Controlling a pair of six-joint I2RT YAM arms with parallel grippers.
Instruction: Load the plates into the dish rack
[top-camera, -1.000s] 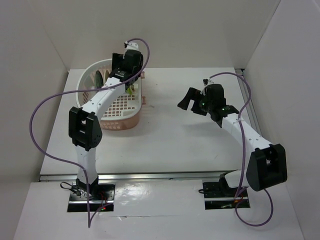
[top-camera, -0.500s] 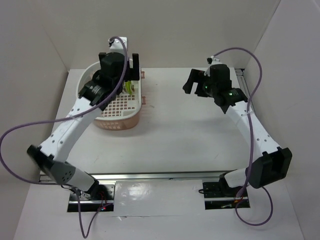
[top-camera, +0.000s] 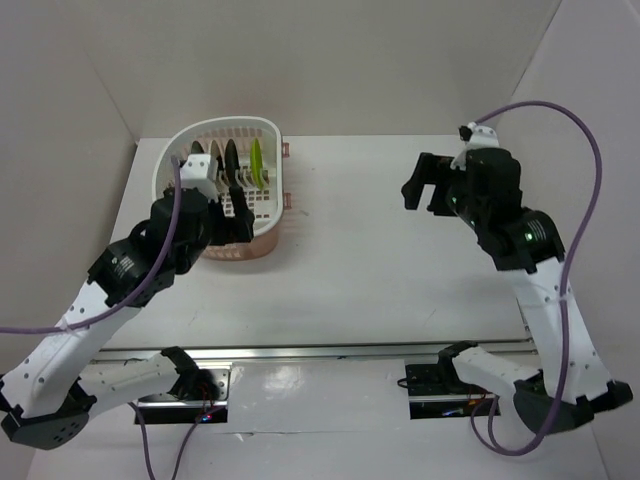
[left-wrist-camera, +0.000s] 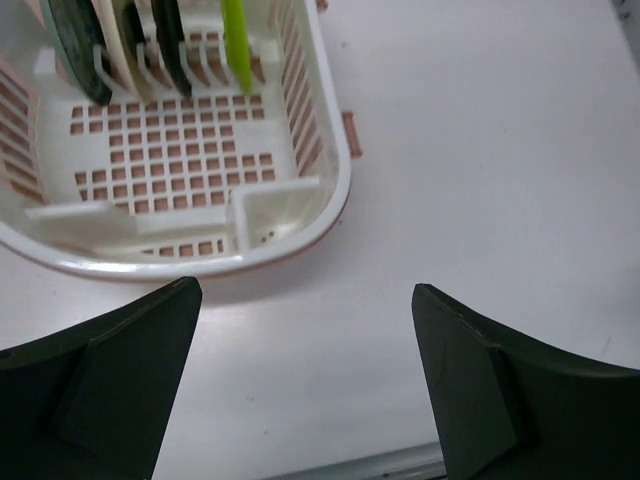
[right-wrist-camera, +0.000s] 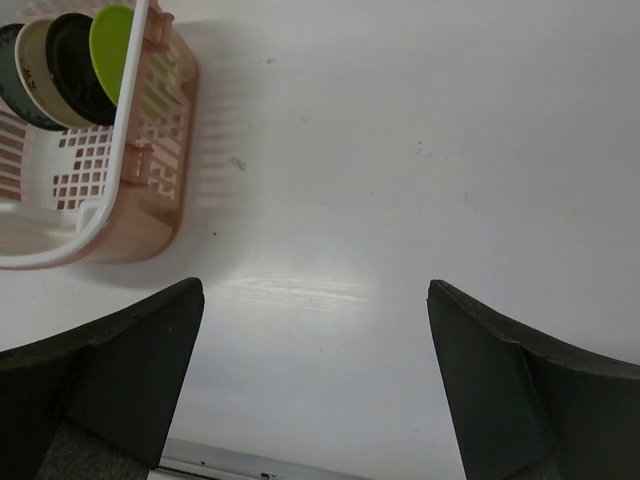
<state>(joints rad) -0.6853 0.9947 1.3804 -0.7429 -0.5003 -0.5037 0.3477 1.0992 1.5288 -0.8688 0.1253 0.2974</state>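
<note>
The dish rack (top-camera: 270, 132) stands at the back left. Four plates stand upright in its tines: lime green (top-camera: 257, 160), black (top-camera: 232, 161), cream (top-camera: 213, 160), dark teal (top-camera: 197, 156). My left gripper (top-camera: 238, 218) is open and empty, raised over the rack's near end. In the left wrist view (left-wrist-camera: 305, 380) it looks down on the rack (left-wrist-camera: 330, 195) and the plates: green (left-wrist-camera: 235, 45), black (left-wrist-camera: 170, 35), cream (left-wrist-camera: 125, 45), teal (left-wrist-camera: 75, 45). My right gripper (top-camera: 422, 187) is open and empty above the bare table; the right wrist view (right-wrist-camera: 315, 370) shows the rack (right-wrist-camera: 160, 200) at its left.
White walls close the table on the left, back and right. A metal rail (top-camera: 330, 352) runs along the near edge by the arm bases. Purple cables (top-camera: 570, 130) loop off both arms.
My left gripper has drawn back out of the rack toward the near side, leaving the lime green plate standing in the tines. My right arm has swung right and risen.
</note>
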